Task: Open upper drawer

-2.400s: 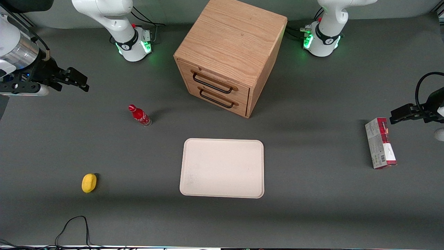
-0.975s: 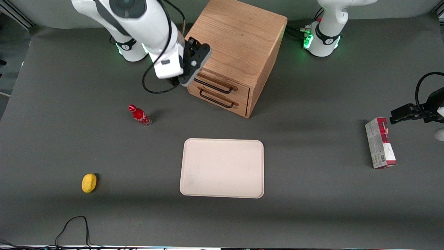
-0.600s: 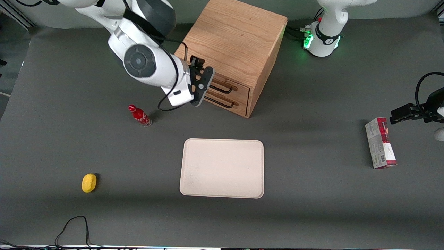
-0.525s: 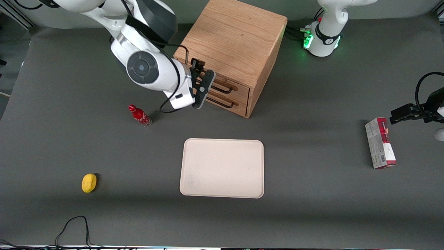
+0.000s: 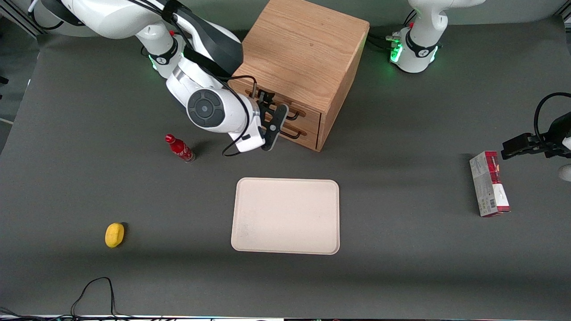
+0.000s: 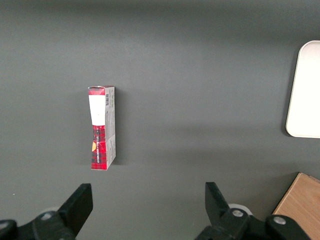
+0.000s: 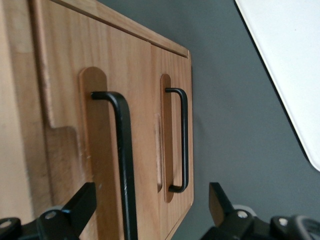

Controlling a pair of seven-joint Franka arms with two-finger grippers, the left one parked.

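Observation:
The wooden cabinet [image 5: 303, 49] stands at the back of the table with both drawers closed. The upper drawer [image 5: 311, 115] is partly covered by my arm; in the right wrist view its front [image 7: 100, 130] and its black wire handle [image 7: 123, 165] are close to the camera. The lower drawer [image 5: 308, 136] with its like handle [image 7: 183, 140] sits below it. My right gripper [image 5: 275, 113] is open and empty, right in front of the drawer fronts. In the right wrist view the gripper [image 7: 151, 197] has its fingers spread, and the upper handle runs between them, nearer one finger, without touching.
A cream tray [image 5: 285, 216] lies nearer the front camera than the cabinet. A red bottle [image 5: 179, 148] stands beside my arm, and a yellow object [image 5: 114, 234] lies toward the working arm's end. A red-and-white box [image 5: 488, 183] lies toward the parked arm's end.
My right arm has swung in from the working arm's end of the table and come down along the cabinet front. The gripper now faces the drawer handles. The drawers have not moved.

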